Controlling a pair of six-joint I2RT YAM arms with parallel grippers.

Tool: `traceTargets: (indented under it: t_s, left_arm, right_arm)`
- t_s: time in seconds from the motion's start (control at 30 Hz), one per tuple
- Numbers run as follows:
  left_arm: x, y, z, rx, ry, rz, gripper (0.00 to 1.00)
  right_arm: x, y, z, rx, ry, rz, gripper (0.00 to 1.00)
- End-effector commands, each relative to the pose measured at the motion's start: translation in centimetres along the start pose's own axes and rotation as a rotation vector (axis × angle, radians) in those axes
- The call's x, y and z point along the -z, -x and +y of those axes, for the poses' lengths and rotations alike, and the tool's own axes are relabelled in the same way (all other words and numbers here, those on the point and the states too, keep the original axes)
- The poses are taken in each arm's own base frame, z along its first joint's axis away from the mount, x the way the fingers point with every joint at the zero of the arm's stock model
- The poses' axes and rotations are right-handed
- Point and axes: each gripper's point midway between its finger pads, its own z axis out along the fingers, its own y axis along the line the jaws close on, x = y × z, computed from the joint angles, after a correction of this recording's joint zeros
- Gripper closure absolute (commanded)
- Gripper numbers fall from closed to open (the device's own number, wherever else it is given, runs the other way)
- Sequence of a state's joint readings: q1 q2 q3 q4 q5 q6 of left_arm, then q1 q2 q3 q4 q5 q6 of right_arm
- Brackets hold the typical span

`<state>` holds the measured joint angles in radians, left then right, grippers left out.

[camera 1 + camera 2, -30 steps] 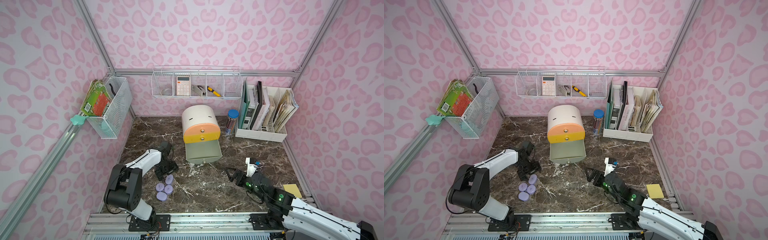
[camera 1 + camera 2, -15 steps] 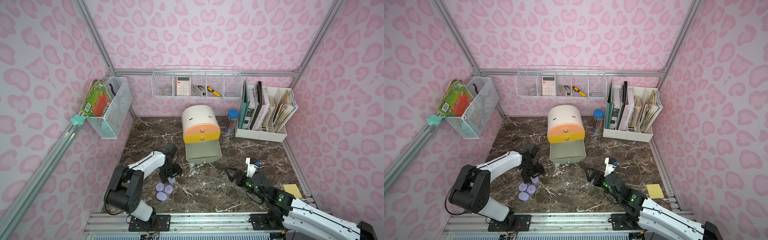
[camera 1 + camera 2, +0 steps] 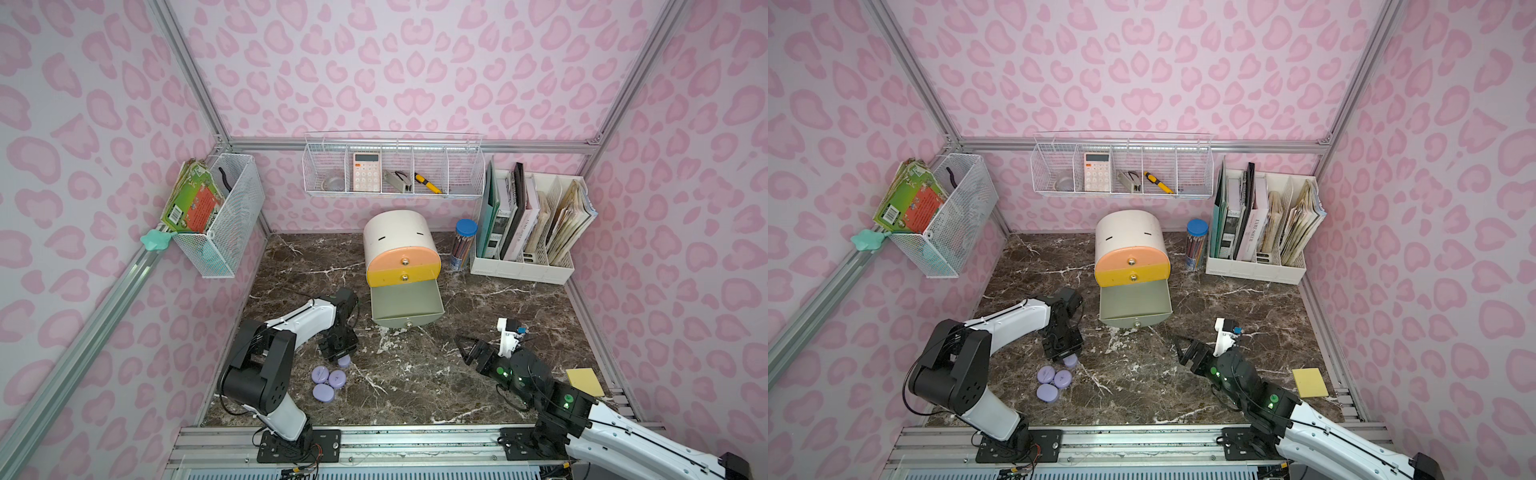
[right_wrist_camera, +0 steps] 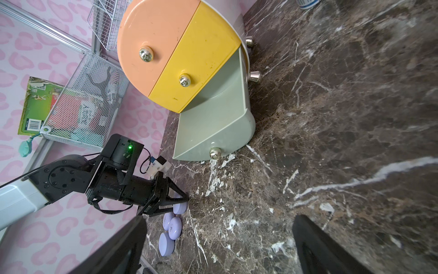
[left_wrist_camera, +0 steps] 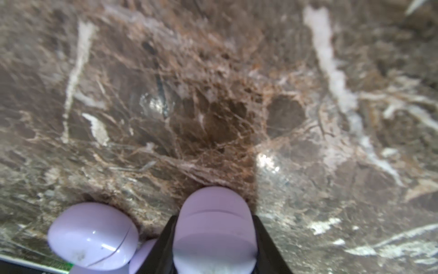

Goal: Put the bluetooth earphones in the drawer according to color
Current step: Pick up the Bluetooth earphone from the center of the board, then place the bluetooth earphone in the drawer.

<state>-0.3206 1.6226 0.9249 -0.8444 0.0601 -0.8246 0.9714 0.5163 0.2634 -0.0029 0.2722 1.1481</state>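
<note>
Left wrist view shows the left gripper clamped on a lavender case. Its black jaws press against the case's two sides, and the rounded end pokes out past the tips over the brown marble table. I cannot tell whether the case rests on the marble or hangs just above it. Just beside it lie the loose cases, also lavender, one in full sight and the others cut off by the frame edge.

In both top views the gripped case is in the near-left part of the table, at the far edge of the three loose cases. Two of these touch side by side and the third lies just nearer.

At the far middle stands the cabinet, with its peach drawer and yellow drawer pushed in. The grey-green drawer is pulled out toward the near side, a little right of and beyond the left gripper.

Over the near-right part of the table, the right gripper has its jaws spread wide and holds nothing; the right wrist view shows only marble between them. A yellow note pad lies by the near-right edge. A pencil tube stands between the cabinet and the file rack at far right.
</note>
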Motion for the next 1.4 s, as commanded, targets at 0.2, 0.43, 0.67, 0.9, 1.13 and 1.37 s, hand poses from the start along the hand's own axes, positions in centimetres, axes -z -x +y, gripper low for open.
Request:
traceTargets:
  t_s: [0.2,0.43,0.67,0.9,1.13,1.37]
  left_arm:
    - [6.5,0.7,-2.2,-0.103,-0.016,-0.151,0.74]
    - [12.7,1.2,-7.0,-0.19,-0.159,-0.254,0.73]
    - [14.4,2.6,-11.7,-0.249,-0.211,-0.283,0.72]
    - [12.4,3.8,-14.9,-0.299,-0.176,-0.271,0.71]
    - [10.2,4.5,-16.2,-0.313,-0.152,-0.248,0.65]
    - [11.2,3.3,-16.8,-0.335,-0.196,-0.24,0.38]
  right_arm:
    - [0.1,0.1,-0.2,-0.008,-0.001,-0.011,0.02]
    - [0.0,0.1,-0.1,-0.011,0.002,-0.012,0.01]
    - [-0.1,0.1,0.0,-0.012,0.005,-0.01,0.02]
    - [0.0,0.3,-0.1,-0.012,0.001,-0.01,0.01]
    - [-0.4,0.1,0.0,-0.006,0.0,0.003,0.02]
    - [-1.1,-0.1,0.3,0.008,-0.005,0.022,0.01]
